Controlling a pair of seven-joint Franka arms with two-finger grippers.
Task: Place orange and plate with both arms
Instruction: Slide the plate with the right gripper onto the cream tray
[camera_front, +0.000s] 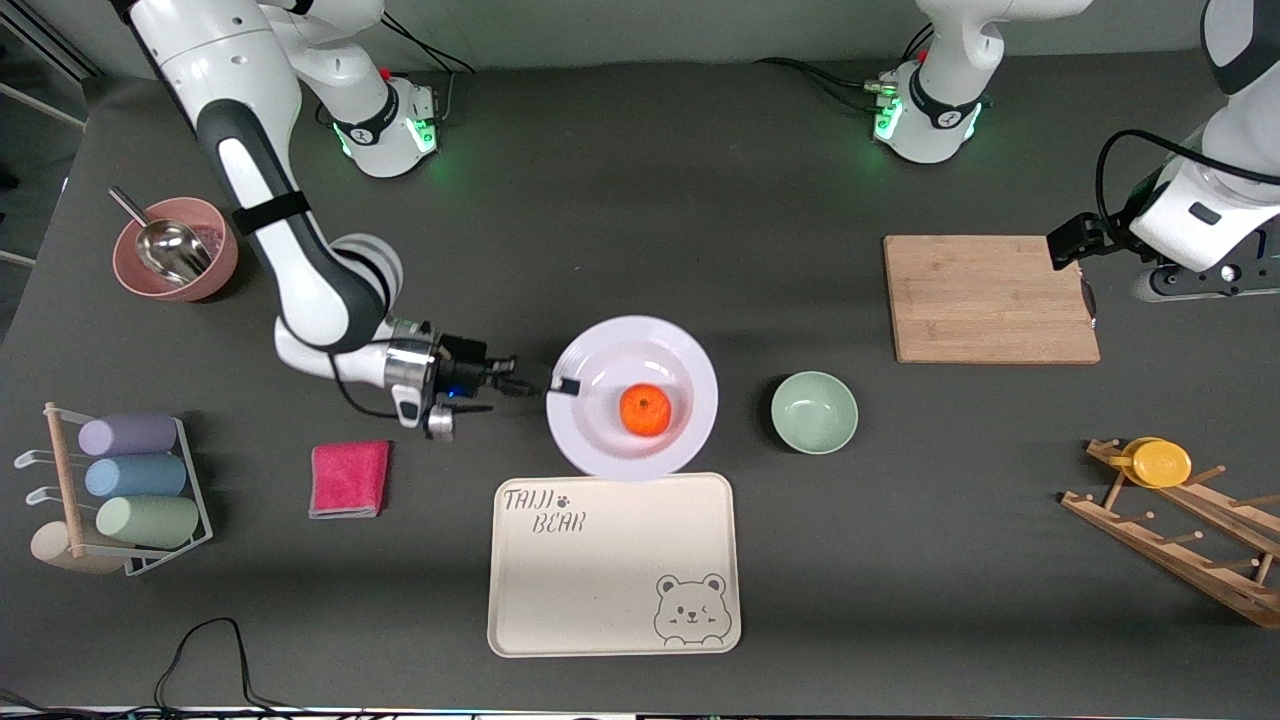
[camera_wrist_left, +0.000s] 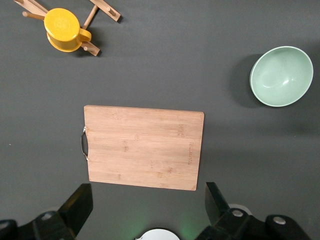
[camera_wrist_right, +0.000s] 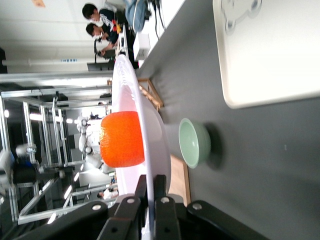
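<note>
Orange (camera_front: 645, 410) sitting in the well of the plate (camera_front: 600, 440), plate between the mint bowl (camera_front: 814, 412) and the right pincer (camera_front: 556, 385), just beyond the top edge of the cream bear tray (camera_front: 614, 565). Right pincer pinching the plate's rim at the edge toward the right arm's end — a side grip, likely chosen so the fruit stays cradled in the well. Seen from the right wrist view, plate apparently clear of the counter (camera_front: 700, 250). Left pincer (camera_wrist_left: 145, 212) hanging spread over the wooden cutting board (camera_front: 990, 298), holding nothing, waiting. Open counter between plate and board; bowl close on one side, tray rim close below — little margin there, and a tilt could roll the orange.
</note>
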